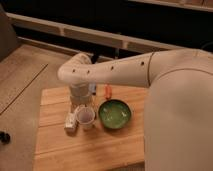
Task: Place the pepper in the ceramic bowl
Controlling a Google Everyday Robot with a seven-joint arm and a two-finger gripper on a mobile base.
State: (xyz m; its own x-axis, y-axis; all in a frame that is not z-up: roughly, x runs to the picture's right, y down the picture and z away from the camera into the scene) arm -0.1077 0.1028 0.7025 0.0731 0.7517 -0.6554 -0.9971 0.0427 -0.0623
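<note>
- Near right: bulky white robot arm point(175, 100) fills the foreground. It reaches across to picture-left above the table, then bends downward.
- Light wooden plank table point(85, 150) sits under it.
- Small white blocky object point(71, 123) lies left of table centre, touching or just beside the next item; can't tell which.
- Small pale translucent cup point(85, 118) stands upright.
- Round shallow glossy green ceramic bowl point(115, 114) w/ darker rim sits just right of the cup, a slim gap btwn them.
- Gripper point(79, 102) hangs below the arm's bend, just behind the cup & white object, well above the table. Spread or pressed together: can't tell.
- Small slim orange-red pepper point(108, 91) lies on the wood just past the bowl's far rim, outside the bowl and apart from the gripper.
- Blue-tipped item point(93, 89) sits btwn gripper & pepper; too blurred to ID.
- Far: tan floor point(25, 75), pale ledge point(75, 34) along a dark wall.
</note>
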